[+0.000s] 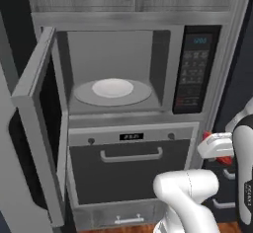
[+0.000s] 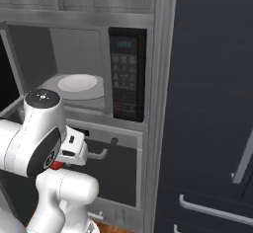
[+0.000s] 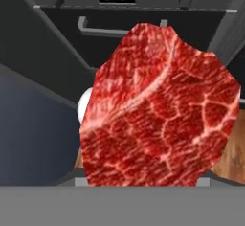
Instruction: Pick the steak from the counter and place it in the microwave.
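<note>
Left base view, microwave [image 1: 118,69] door open, tool [image 1: 217,148] gripping steak [image 3: 158,110].

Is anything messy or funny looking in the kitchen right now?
Nothing is spilled or broken. The microwave door stands swung wide open, with a bare white plate on its turntable. The one funny sight is the raw red steak up in the air, right in front of the hand camera, level with the oven drawer below the microwave.
</note>
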Tool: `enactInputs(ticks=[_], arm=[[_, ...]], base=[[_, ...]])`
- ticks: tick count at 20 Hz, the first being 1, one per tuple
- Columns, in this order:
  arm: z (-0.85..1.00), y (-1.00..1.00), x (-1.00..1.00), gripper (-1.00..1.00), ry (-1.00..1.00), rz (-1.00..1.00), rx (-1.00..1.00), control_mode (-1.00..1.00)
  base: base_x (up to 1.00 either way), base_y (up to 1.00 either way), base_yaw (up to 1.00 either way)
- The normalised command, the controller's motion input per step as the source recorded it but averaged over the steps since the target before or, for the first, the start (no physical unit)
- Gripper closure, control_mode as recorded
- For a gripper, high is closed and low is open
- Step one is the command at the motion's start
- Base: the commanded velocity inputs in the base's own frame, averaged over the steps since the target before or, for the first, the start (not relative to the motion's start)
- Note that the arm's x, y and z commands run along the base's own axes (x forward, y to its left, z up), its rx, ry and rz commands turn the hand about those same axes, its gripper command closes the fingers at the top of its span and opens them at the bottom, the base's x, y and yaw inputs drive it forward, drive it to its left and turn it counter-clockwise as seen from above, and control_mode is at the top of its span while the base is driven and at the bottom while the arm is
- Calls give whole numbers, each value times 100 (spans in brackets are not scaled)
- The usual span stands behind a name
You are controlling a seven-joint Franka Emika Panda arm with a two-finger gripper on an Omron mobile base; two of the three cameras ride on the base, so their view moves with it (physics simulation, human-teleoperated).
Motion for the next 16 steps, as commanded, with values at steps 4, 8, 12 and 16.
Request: enactInputs(ticks=[4,8,12,16], arm=[[0,0,0,100,0,0,0,100],[0,0,0,100,0,0,0,100],[0,0,0,100,0,0,0,100],[0,0,0,100,0,0,0,100]], base=[[37,100,-8],[32,33,-5],[29,-12,0],[8,-14,0]])
